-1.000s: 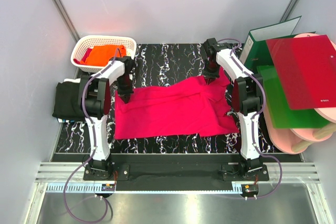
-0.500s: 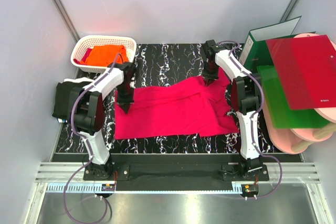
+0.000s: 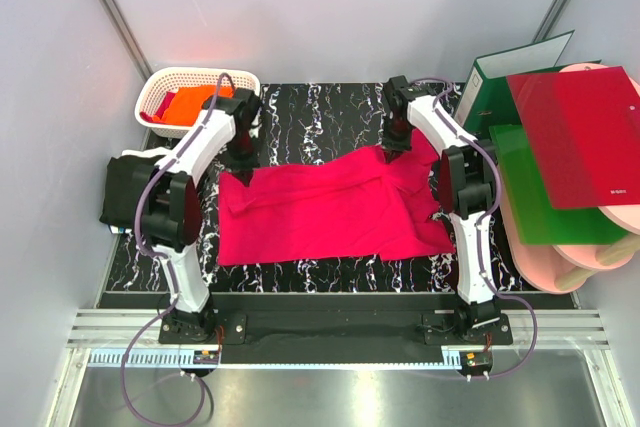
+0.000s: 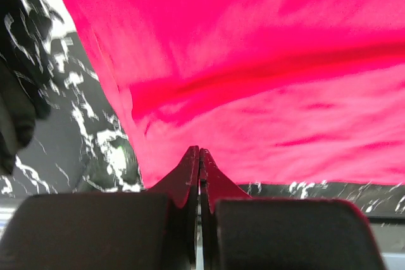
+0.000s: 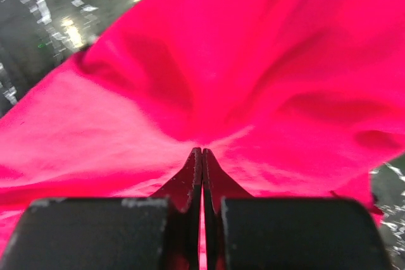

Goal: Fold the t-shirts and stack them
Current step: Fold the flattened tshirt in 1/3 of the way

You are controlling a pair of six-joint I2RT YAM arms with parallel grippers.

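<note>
The crimson-pink t-shirt (image 3: 330, 212) lies spread on the black marbled table (image 3: 320, 112). My left gripper (image 3: 240, 165) is at the shirt's far left corner. Its fingers are shut on nothing above the cloth in the left wrist view (image 4: 199, 151). My right gripper (image 3: 392, 150) is at the shirt's far edge, right of centre. It is shut on a pinch of pink cloth in the right wrist view (image 5: 201, 151), with folds running out from the tips. The orange t-shirt (image 3: 195, 102) lies in the white basket. The black t-shirt (image 3: 128, 192) lies at the table's left edge.
The white lattice basket (image 3: 200, 74) stands at the far left corner. On the right are a glossy red folder (image 3: 585, 137), a green folder (image 3: 535, 187), a green binder (image 3: 510, 77) and pink plates (image 3: 590, 257). Grey walls close in the sides and back.
My left gripper has moved towards the far edge, rising empty above the shirt. My right gripper has shifted slightly towards the far left with the cloth.
</note>
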